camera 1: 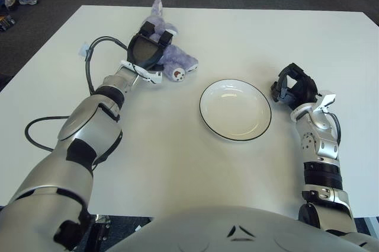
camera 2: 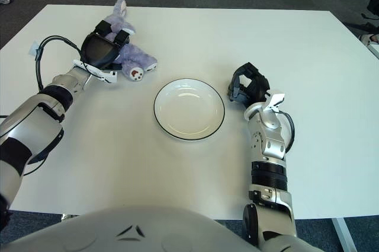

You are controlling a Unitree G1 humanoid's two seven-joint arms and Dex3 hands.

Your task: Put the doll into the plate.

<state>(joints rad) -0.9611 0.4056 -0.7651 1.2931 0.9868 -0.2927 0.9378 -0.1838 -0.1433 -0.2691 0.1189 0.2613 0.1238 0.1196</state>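
Note:
A purple plush doll (camera 1: pixel 179 57) lies on the white table at the back left, its ears pointing away from me and one brown-soled foot toward the plate. My left hand (camera 1: pixel 155 34) covers the doll's body, its fingers curled over the back and hiding the middle of the doll. The white plate (camera 1: pixel 235 109) with a dark rim sits empty at the table's centre, to the right of and nearer than the doll. My right hand (camera 1: pixel 291 86) shows just right of the plate with curled fingers that hold nothing.
The white table (camera 1: pixel 177 163) has its far edge just behind the doll and its near edge by my torso. A black cable (camera 1: pixel 93 62) loops beside my left forearm. Dark carpet lies beyond the table, with a person's shoes (camera 1: pixel 28 0) at the far left.

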